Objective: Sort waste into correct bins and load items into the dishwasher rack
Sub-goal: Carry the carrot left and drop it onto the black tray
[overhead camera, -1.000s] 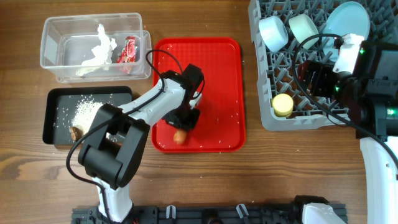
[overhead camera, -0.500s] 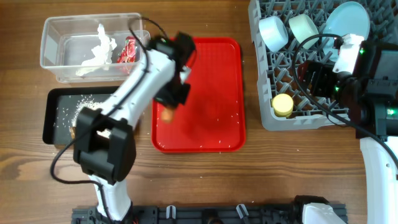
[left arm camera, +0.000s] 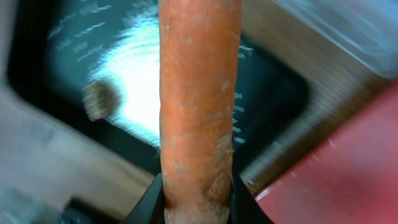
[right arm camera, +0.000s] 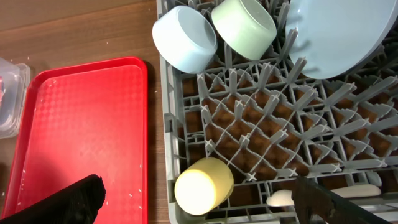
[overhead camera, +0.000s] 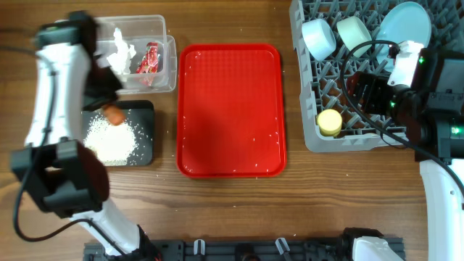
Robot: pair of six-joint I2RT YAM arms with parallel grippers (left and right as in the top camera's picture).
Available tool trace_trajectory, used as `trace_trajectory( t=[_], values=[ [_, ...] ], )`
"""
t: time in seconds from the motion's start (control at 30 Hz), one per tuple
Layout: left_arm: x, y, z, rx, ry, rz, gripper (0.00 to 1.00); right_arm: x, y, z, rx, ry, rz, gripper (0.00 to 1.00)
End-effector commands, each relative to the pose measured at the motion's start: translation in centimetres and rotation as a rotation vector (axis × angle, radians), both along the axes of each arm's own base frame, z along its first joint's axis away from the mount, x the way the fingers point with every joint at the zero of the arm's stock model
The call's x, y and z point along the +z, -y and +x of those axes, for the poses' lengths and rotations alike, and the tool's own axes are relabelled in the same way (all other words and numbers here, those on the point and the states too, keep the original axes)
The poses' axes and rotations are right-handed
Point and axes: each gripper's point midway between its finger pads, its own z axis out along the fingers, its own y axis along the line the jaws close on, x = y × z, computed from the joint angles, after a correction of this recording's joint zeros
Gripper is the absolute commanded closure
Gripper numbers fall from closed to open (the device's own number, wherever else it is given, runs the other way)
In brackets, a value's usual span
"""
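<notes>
Orange carrot (left arm camera: pixel 198 112) pinched in left gripper (left arm camera: pixel 198 202), above black tray (overhead camera: pixel 143 123), near rice (overhead camera: pixel 109 142)

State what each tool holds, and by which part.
Left tool grips the orange carrot at one end, over the black tray. Right tool is open, holding nothing.

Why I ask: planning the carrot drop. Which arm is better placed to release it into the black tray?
Left. The left tool grips the orange carrot above the black tray, near the rice; the right tool hangs open over the dishwasher rack, beyond the red serving tray.
</notes>
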Motion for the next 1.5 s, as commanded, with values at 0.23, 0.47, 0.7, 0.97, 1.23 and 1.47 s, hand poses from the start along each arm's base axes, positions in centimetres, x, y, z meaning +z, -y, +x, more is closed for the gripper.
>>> trace_trajectory(
  t=[0.23,0.47,0.7,0.97,1.23,1.47],
  values=[
    [-1.8,-3.8,-3.1,0.469,-0.009,-0.084,0.96,0.0,0.3,-0.2,-0.006,-0.001,-0.018,0.0],
    [-7.9,-1.8,-4.4,0.627,-0.056,-0.064,0.86,-0.1,0.3,-0.3,-0.007,-0.007,-0.015,0.0],
    [-10.8,-1.2,-4.1,0.716,-0.021,-0.09,0.26,-0.1,0.3,-0.4,-0.008,-0.011,-0.014,0.01],
    [-10.8,-1.4,-3.8,0.711,-0.006,-0.09,0.24,-0.1,0.2,-0.4,-0.006,-0.01,-0.012,0.0],
    [-4.0,-2.2,-1.0,0.644,0.177,-0.1,0.09,1.4,-0.1,0.8,-0.01,0.07,0.019,0.0],
    [6.5,-2.9,1.2,0.621,0.538,-0.104,0.0,10.2,-1.0,1.8,0.045,0.437,0.021,0.0]
  ],
)
